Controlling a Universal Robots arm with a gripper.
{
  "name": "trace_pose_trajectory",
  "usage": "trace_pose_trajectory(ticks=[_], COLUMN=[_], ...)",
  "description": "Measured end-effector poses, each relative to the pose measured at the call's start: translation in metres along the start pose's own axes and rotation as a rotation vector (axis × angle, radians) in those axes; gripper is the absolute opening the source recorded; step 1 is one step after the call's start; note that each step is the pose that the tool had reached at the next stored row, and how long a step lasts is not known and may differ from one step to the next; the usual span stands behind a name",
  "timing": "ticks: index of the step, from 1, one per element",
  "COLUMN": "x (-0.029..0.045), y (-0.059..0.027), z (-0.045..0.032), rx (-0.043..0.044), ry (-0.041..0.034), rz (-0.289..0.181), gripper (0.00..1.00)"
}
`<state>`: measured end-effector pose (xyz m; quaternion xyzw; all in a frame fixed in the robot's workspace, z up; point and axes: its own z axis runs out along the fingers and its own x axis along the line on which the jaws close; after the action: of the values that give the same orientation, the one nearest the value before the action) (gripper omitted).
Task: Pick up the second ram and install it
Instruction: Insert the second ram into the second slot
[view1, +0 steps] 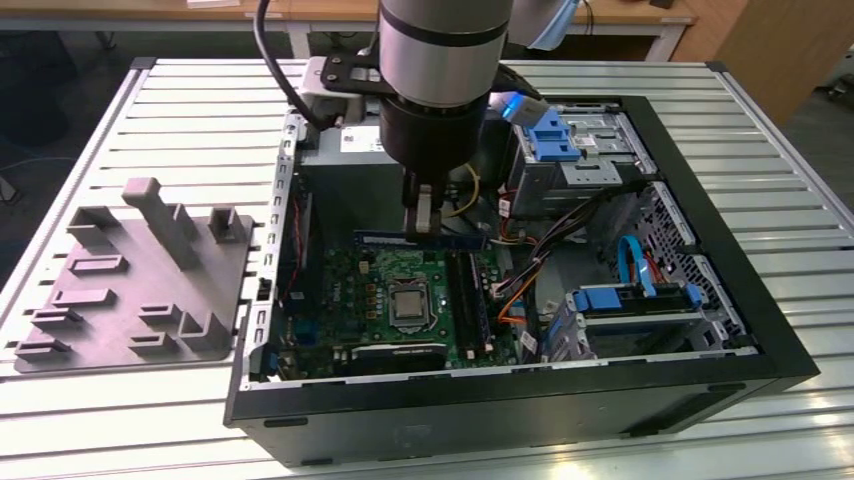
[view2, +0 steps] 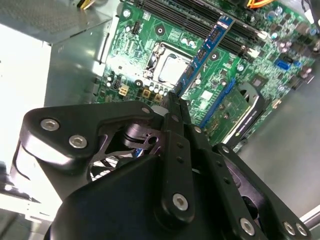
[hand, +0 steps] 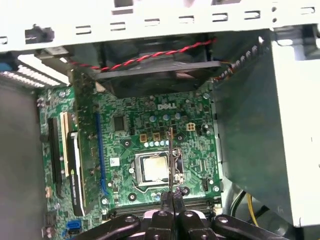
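Pinching the second ram (view1: 454, 240) at its middle, the pincer (view1: 422, 225) hangs inside the computer case (view1: 534, 395), over the far part of the motherboard (view1: 380, 275). The second ram lies crosswise to the black slots (view1: 463, 290), which run near to far at the exterior view's right of the processor socket (view1: 404, 300). Lowering it so would, I think, press it across the slots or onto the socket; a thin pinch may also let it tilt. The exterior view gives both its ends; the first wrist view shows the second ram (hand: 171, 150) edge-on over the socket, the second wrist view its blue face (view2: 206, 50).
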<state>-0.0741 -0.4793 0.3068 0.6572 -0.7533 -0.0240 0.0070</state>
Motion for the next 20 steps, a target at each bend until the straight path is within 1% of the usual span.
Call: trace_pose_trajectory(ticks=[9, 20], x=[0.0, 0.0], y=[0.0, -0.0001], z=[0.0008, 0.0019], rx=[0.0033, 0.0075], ry=[-0.0069, -0.0159], rz=[0.154, 0.355], gripper=[0.11, 0.11])
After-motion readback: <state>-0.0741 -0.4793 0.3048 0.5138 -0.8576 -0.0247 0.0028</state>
